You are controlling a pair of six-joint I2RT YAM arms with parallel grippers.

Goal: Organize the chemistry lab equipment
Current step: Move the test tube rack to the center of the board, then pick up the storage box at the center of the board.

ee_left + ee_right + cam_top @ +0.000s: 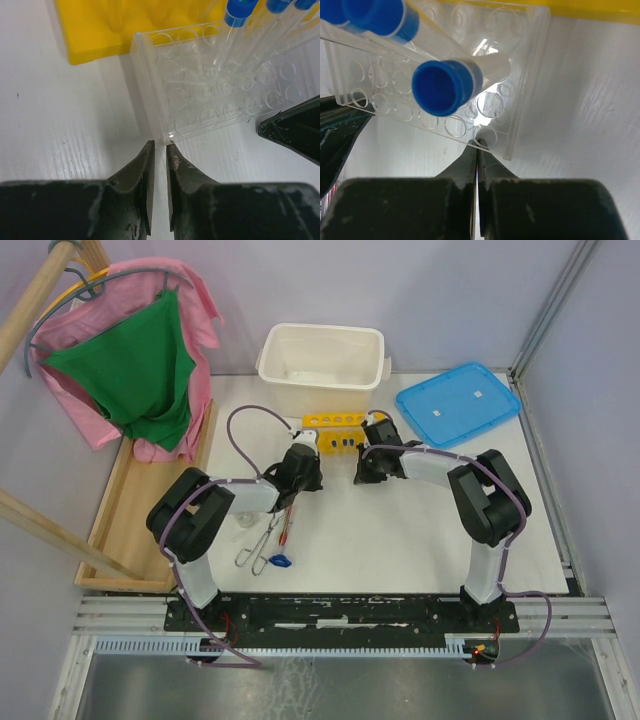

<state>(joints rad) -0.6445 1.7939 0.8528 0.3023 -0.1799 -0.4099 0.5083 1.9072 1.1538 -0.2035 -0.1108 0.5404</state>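
Blue-capped tubes [440,92] seated in clear rack [200,100] beside yellow rack [335,422] at top-view centre, seemingly partway, tongs [255,545] and red rod [287,525] loose lower left; left gripper [160,147] slightly parted, empty; right gripper [477,145] pinched together.

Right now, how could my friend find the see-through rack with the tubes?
Start at the big white tub at the back. Just in front lies a yellow rack, and the see-through rack sits right beside it. Only this one holds blue-capped tubes.
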